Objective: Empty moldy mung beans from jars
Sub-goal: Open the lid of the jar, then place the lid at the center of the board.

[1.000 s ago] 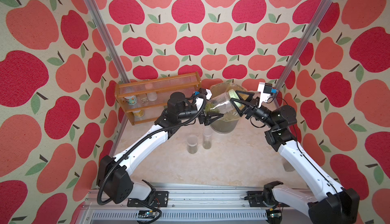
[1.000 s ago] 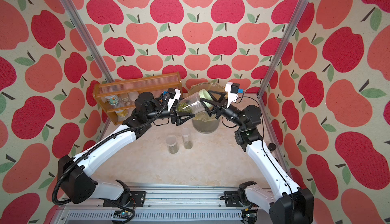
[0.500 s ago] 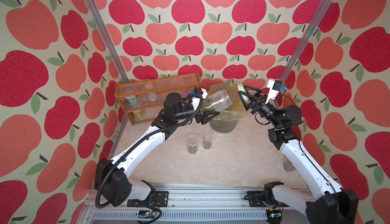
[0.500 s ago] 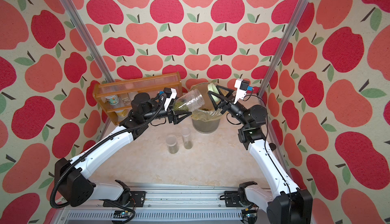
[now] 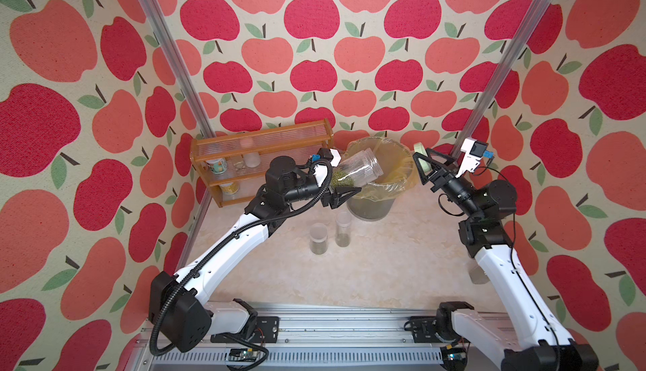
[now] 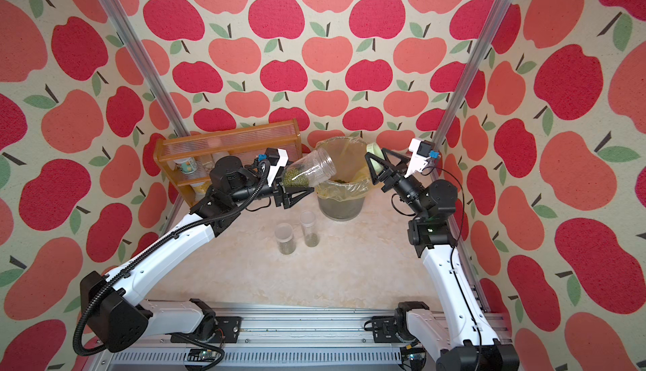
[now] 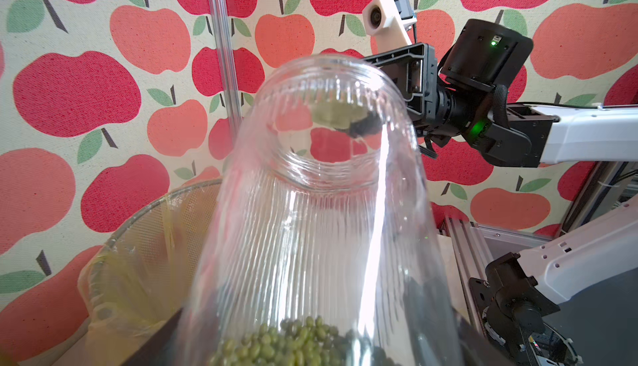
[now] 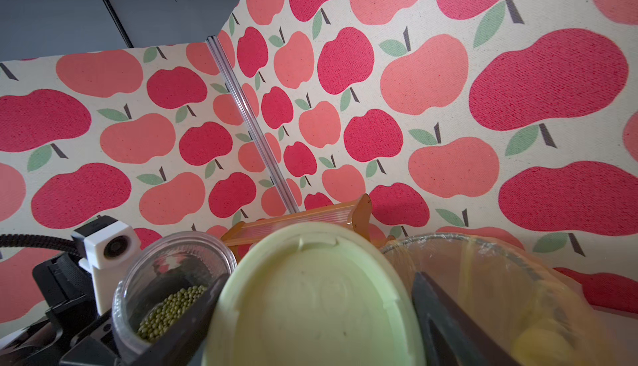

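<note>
Left end effector (image 5: 344, 185) gripping the round jar (image 5: 360, 168), tipped toward the bin (image 5: 370, 206), beans (image 5: 337, 177) inside, right end effector (image 5: 419, 168) gripping the lid (image 5: 419, 149).

On the tabletop (image 5: 384, 274), a short jar (image 5: 318, 240) and a tall jar (image 5: 343, 230) stand near the middle; a bin (image 5: 370, 207) and a rack (image 5: 265, 141) stand at the back edge.
</note>
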You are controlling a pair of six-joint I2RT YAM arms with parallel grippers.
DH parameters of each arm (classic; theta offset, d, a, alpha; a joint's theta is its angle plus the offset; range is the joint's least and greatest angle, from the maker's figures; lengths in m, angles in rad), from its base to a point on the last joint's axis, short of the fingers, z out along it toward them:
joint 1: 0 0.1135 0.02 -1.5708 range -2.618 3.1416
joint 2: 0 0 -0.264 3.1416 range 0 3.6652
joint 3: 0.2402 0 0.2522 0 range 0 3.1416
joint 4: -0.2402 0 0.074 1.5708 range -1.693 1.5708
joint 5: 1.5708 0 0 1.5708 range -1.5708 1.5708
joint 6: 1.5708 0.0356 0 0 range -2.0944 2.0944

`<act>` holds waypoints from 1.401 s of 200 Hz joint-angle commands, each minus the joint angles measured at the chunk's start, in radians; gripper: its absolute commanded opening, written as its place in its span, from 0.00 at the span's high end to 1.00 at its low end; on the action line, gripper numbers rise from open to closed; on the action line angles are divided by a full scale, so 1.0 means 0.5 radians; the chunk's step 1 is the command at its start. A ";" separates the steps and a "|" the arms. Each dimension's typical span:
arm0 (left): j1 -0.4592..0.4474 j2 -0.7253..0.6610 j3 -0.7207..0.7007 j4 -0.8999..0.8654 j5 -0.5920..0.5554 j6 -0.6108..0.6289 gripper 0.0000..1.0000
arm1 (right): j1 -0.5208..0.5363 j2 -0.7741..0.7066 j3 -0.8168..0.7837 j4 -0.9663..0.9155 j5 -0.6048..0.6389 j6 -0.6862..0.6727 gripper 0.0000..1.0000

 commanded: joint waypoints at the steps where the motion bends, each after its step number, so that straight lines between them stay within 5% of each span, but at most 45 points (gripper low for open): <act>1: -0.003 -0.077 -0.007 0.127 -0.014 0.051 0.72 | -0.027 -0.108 -0.084 -0.288 0.129 -0.210 0.24; 70: 0.034 -0.117 -0.042 0.144 -0.070 0.036 0.70 | -0.156 -0.249 -0.309 -0.533 0.264 -0.333 0.25; 157: 0.036 -0.153 -0.045 0.097 -0.087 0.020 0.71 | -0.194 -0.220 -0.452 -0.839 0.765 -0.424 0.26; 280: 0.037 -0.241 -0.119 0.079 -0.151 0.024 0.70 | -0.237 0.868 -0.390 -0.501 1.326 -0.302 0.28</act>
